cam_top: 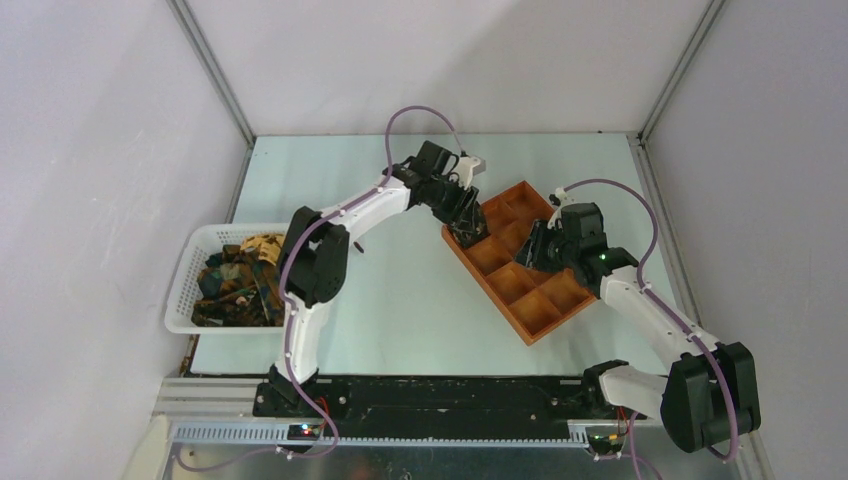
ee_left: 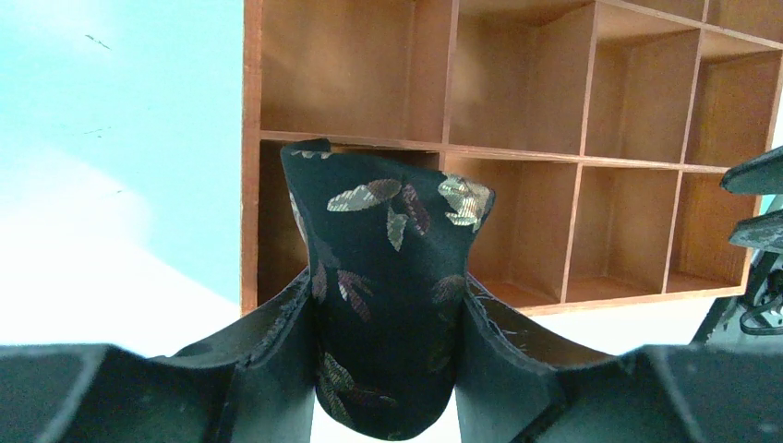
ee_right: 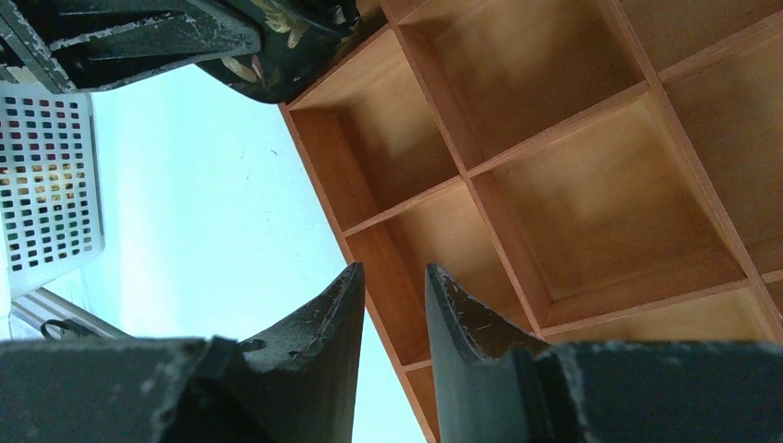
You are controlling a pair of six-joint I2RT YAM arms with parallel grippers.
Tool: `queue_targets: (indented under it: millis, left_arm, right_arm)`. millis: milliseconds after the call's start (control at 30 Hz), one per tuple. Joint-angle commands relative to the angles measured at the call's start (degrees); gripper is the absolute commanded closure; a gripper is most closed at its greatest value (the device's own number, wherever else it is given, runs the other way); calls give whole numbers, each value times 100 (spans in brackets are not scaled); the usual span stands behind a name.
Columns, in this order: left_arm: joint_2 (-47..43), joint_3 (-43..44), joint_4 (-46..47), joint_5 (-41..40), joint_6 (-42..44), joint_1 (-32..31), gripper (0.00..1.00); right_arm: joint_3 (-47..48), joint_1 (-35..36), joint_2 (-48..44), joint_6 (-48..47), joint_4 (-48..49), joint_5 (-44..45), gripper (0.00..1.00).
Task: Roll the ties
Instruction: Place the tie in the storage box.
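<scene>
- Clamping a rolled necktie [ee_left: 388, 231] of dark black-green fabric with gold and brown leaf print between both fingers of the left claw [ee_left: 388, 279], with the roll's end poking out past the fingertips.
- Lying just ahead of that claw: an orange wooden compartment tray [ee_left: 452, 92], with the roll's far end overlapping an edge compartment by the tray's outer wall; cannot tell whether inside it or above it.
- Seen from above, left claw [cam_top: 465, 225] at one end of the tray [cam_top: 530, 335], right claw [cam_top: 535, 250] near it over the tray's middle.
- Holding the right claw [ee_right: 392, 277] with fingers a narrow gap apart, tray wall [ee_right: 554, 166] showing in the gap; cannot tell whether pressed on it or merely above it.
- Lying well behind the left claw: loose neckties [cam_top: 235, 285] of various prints, heaped in a white plastic mesh basket [cam_top: 185, 290] at the edge of the pale desk [cam_top: 400, 300].
</scene>
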Motion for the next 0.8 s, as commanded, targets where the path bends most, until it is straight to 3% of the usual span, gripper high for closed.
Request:
queue_targets:
  millis: [0,767]
  left_arm:
    - [77,329,-53,-133,213,32,54]
    - [99,-196,634,-1135,70,-270,53]
  right_arm:
    - [14,-12,-22,28,164,-112,66]
    - [14,-2,80,35,185,-183,67]
